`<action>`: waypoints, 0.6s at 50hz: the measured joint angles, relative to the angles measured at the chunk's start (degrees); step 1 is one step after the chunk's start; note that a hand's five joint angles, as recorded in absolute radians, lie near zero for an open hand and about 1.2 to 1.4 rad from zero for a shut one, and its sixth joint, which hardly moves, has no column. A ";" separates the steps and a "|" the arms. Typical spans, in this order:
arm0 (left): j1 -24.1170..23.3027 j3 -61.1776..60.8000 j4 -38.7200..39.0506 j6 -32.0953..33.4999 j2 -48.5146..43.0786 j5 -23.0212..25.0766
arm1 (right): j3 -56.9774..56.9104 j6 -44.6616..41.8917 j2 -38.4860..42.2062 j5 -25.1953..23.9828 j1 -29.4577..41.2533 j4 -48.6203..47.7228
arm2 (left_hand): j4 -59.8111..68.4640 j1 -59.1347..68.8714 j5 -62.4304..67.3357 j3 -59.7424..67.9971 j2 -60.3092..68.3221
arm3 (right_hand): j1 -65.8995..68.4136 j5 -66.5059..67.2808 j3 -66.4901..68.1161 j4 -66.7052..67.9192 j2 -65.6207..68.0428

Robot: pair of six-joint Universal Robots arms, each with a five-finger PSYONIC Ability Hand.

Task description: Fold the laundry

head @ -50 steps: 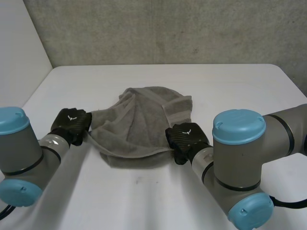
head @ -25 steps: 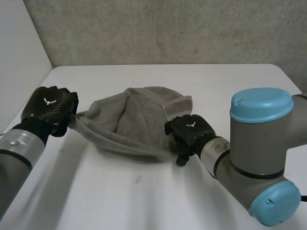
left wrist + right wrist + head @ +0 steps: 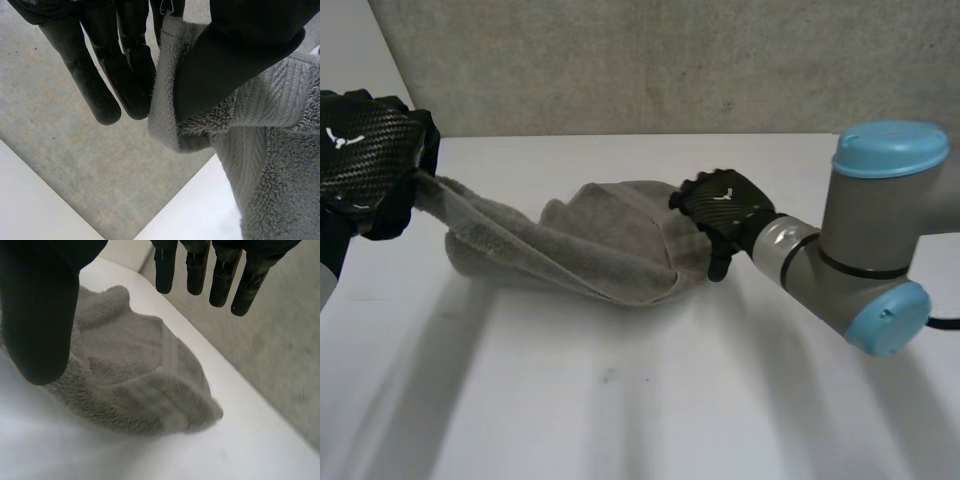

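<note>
Pinching 1 corner of the grey terry-cloth towel (image 3: 590, 250), the left hand (image 3: 365, 160) holds it up off the white desk (image 3: 620, 400) over at the desk's left side. The cloth runs as a sagging band from that hand down to the rest of the towel, which lies bunched on the desk around the middle. The left wrist view makes the grip pretty clear: the hemmed corner is clamped between the thumb and the straight black fingers (image 3: 125, 65). Meanwhile the right hand (image 3: 720, 212) sits at the towel's right end, low over the bunched part. In its own wrist view the fingers (image 3: 220, 275) are straight and spread well apart from the thumb, gripping nothing, with the towel lying under the palm. Can't tell if the thumb tip actually touches the cloth.
</note>
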 measured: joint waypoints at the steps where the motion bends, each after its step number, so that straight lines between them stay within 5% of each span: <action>1: -0.03 0.14 -0.37 -0.01 0.23 0.00 | -0.72 -2.36 0.83 -0.74 0.30 -0.65 | 0.00 0.00 0.00 0.00 0.00 | 0.00 0.17 0.00 0.11 0.00; 16: 0.11 -3.93 -5.08 -0.26 5.57 -0.08 | -13.42 -24.45 15.57 -2.45 2.94 -3.83 | 0.00 0.01 0.00 0.00 0.00 | 0.19 2.54 2.77 1.72 0.13; 29: 0.34 -4.21 -6.20 -0.22 7.64 -0.05 | -16.01 -32.03 21.10 -3.32 2.94 -3.29 | 0.00 0.01 0.00 0.00 0.00 | 1.85 6.03 7.09 5.91 3.13; 30: 0.36 -4.08 -6.21 -0.23 7.63 -0.05 | -15.91 -32.15 21.10 -3.34 2.95 -3.25 | 0.00 0.01 0.00 0.00 0.00 | 9.95 13.14 14.74 13.62 12.19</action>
